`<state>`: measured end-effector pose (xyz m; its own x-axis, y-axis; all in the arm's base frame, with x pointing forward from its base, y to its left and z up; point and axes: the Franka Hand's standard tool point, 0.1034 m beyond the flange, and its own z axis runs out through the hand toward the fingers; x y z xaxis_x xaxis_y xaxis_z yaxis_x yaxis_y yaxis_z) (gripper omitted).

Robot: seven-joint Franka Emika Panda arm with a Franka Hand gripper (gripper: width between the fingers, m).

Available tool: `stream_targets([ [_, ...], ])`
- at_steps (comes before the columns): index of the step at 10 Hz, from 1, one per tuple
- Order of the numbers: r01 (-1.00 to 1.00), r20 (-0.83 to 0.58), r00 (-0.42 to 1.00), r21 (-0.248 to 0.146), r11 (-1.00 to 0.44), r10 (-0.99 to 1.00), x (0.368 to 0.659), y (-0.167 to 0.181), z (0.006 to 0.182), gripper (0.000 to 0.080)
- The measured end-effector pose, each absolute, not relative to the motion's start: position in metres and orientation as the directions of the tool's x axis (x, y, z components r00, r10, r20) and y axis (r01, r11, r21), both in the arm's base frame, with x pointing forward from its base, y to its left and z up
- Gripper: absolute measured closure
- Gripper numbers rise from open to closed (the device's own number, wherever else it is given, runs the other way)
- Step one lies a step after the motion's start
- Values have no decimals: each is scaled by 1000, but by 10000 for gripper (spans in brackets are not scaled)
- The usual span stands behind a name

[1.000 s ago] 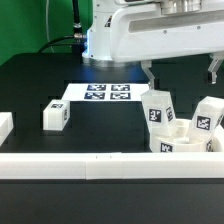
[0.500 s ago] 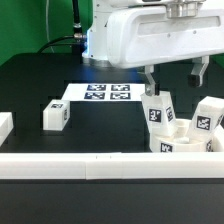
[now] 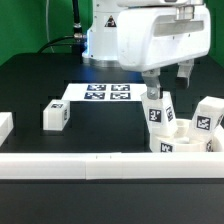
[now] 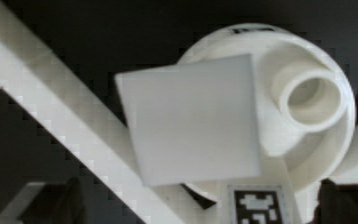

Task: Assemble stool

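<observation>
Toward the exterior view's left, 1 loose leg (image 3: 55, 115) lies on the black table (image 3: 30, 85), with the marker board (image 3: 101, 93) behind it to the right. Further right my pincer (image 3: 168, 80) hangs spread, pinching nothing, just above the tilted leg (image 3: 158, 110) standing on the round seat (image 3: 182, 143), with 1 more leg, the far leg (image 3: 207, 116), at the seat's right side. My wrist view shows a blank leg face (image 4: 190, 120) beside an open socket (image 4: 311, 100), and a white rail (image 4: 51, 100) running past them.

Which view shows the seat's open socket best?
The wrist view: the socket faces the camera, round and unobstructed, beside a leg. In the exterior view the seat sits low among legs behind the front rail; its socket shows less clearly between the legs.
</observation>
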<state>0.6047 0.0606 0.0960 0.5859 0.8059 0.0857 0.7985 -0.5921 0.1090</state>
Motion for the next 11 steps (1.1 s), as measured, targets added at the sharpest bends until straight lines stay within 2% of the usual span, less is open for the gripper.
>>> stream_targets([
  [1,822,74,554,111,-558,830,604,58,93,150],
  [5,810,63,575,99,-578,816,601,50,84,150],
  [6,808,61,577,97,-581,814,600,50,82,253],
  [7,807,59,580,95,-583,813,599,48,80,391],
  [8,807,59,580,96,-583,812,600,47,81,462],
  [11,788,62,605,94,-608,794,600,47,81,462],
])
